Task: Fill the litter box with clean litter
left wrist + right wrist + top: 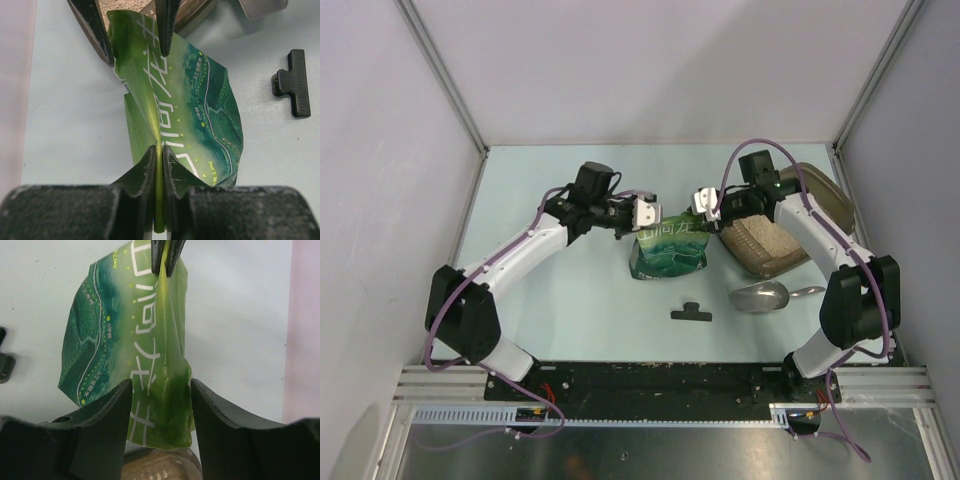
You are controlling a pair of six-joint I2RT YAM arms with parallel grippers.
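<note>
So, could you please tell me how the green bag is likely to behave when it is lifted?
Probably floppy: the green bag creases and folds where the left hand pinches its top edge. It is likely slippery too, given its glossy film. It may sag or tip once lifted, since its body slumps on the table.

green pouch bag (667,250) upright on table (580,300); black clip (691,313) and silver scoop (760,296) lie near it
</note>
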